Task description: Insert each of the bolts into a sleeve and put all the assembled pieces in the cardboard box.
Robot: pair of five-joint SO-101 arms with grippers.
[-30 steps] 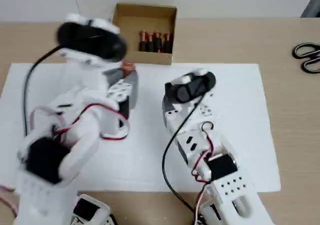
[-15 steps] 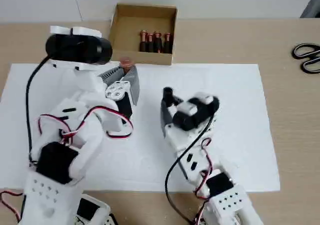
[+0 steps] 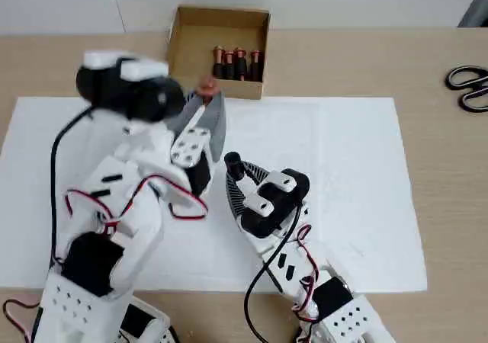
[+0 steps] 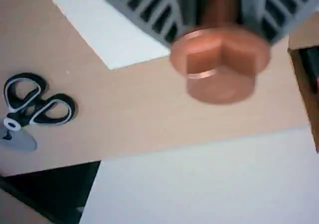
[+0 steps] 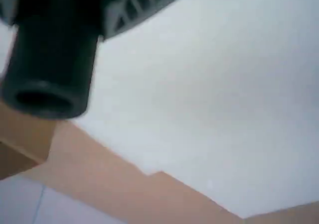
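Observation:
My left gripper (image 3: pixel 207 99) is shut on a copper bolt (image 3: pixel 206 88), held above the paper just in front of the cardboard box (image 3: pixel 189 49). In the left wrist view the bolt's (image 4: pixel 221 59) hexagonal head points outward between the grey fingers (image 4: pixel 149 10). My right gripper (image 3: pixel 235 177) is shut on a black sleeve (image 3: pixel 232 165) near the middle of the paper; its open end (image 5: pixel 37 98) faces out in the right wrist view. Several assembled bolt-and-sleeve pieces (image 3: pixel 236 63) stand in a row inside the box.
A white paper sheet (image 3: pixel 351 175) covers the wooden table (image 3: pixel 366 61). Black-handled scissors (image 3: pixel 467 86) lie at the far right edge, also seen as scissors (image 4: pixel 32 109) in the left wrist view. The two grippers are close together near the paper's middle.
The right arm drew back and swung left with the sleeve, nearer the left arm. The left gripper with the bolt shifted slightly right and up toward the box.

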